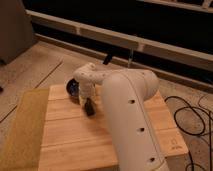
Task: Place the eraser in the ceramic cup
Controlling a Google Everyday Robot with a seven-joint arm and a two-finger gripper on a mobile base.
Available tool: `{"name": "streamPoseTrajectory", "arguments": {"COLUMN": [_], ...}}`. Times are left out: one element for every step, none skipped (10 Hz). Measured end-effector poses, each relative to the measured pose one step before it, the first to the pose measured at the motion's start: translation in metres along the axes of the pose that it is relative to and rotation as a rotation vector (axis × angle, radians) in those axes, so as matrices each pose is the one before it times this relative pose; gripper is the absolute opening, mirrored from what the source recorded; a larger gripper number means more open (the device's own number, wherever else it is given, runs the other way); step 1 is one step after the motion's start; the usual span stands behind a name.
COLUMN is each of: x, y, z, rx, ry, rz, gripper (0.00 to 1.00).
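My gripper (89,107) is the dark tip of the white arm (125,110). It hangs low over the wooden table (75,145), left of centre and just below the wrist. The eraser cannot be made out apart from the dark gripper, so I cannot tell whether anything is held. The ceramic cup is hidden. Just up and left of the gripper a dark round bowl (73,89) peeks out from behind the wrist.
A yellow-green mat (20,132) lies beside the table, to its left. Black cables (192,117) lie on the floor to the right. The bulky arm link hides the middle and right of the table. A dark railing runs along the back.
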State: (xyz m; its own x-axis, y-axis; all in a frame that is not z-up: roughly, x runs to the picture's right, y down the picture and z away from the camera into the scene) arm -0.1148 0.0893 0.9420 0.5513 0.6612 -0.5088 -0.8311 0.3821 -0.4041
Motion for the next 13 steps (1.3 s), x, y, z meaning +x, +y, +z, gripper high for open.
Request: {"name": "streamPoseTrajectory", "arguments": {"x": [0.00048,-0.00016,0.00054,0.00093,0.00243,0.01393,0.01296,0.01488,0.01083,0.00838,0.00456,0.00147,-0.00219], "y": [0.00061,0.00084,0.0026,0.00352,0.00374,0.00237,0.00186,0.001,0.00184,0.00169,-0.00478,-0.00526,-0.0057], "z": [0.0007,-0.00076,-0.00548,-0.00412,-0.00531,-0.00629,-0.0049,-0.00606,-0.00513,-0.00552,-0.00603,-0.00645,-0.00861], "rx": [-0.00038,0.00011,0.00063,-0.00781,-0.00495,0.0142,0.01713,0.02922,0.03244,0.0322,0.02974,0.01891,0.01771], "ry": [-0.00109,-0.00486,-0.01411,-0.0162,-0.01743,0.00966,0.01904,0.0343,0.03568,0.03479,0.02277,0.01327,0.00144], "rz": [-0.00013,0.00001,0.00334,0.00733,0.00758,0.00632,0.00284,0.0016,0.00039,0.00518,0.01477,0.01803,0.01485], "gripper": [0.1,0.03,0.0,0.0,0.0,0.0,0.0,0.0,0.0,0.0,0.0,0.0,0.0]}}
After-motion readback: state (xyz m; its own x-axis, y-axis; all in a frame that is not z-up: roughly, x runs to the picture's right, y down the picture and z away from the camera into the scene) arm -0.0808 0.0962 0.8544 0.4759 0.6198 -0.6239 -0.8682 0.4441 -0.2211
